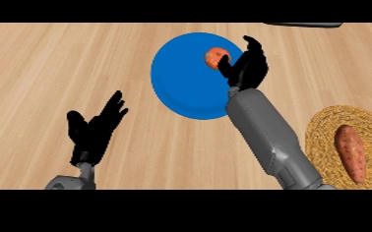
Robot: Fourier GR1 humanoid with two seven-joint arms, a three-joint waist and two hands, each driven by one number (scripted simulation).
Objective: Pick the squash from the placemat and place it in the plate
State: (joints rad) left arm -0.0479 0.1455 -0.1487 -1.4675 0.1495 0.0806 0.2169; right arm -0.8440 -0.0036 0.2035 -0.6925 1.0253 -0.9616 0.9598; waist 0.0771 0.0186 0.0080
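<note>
We have our right hand (247,66) out over the round blue plate (181,86), and its fingers are open, away from a small, rounded orange squash (215,57), which lies loose by the thumb at the hand's left side so that most of the fruit still shows. The squash sits on the upper right part of the plate. We judge the hand is held there because the plate is the goal, and bringing the squash over the plate's inner area, away from the rim, gives it room to settle without rolling off. The squash looks nearly round from here, with its slightly longer axis running roughly up and down in the head view; we cannot make out a stem end. Our left hand (94,128) rests at the lower left above the pale wooden counter (65,64), fingers spread and pointing up, holding nothing. At the right edge lies a round woven straw placemat (320,128), well apart from the plate, with a long reddish-brown sweet potato (351,152) lying on it, lengthwise up and down.
</note>
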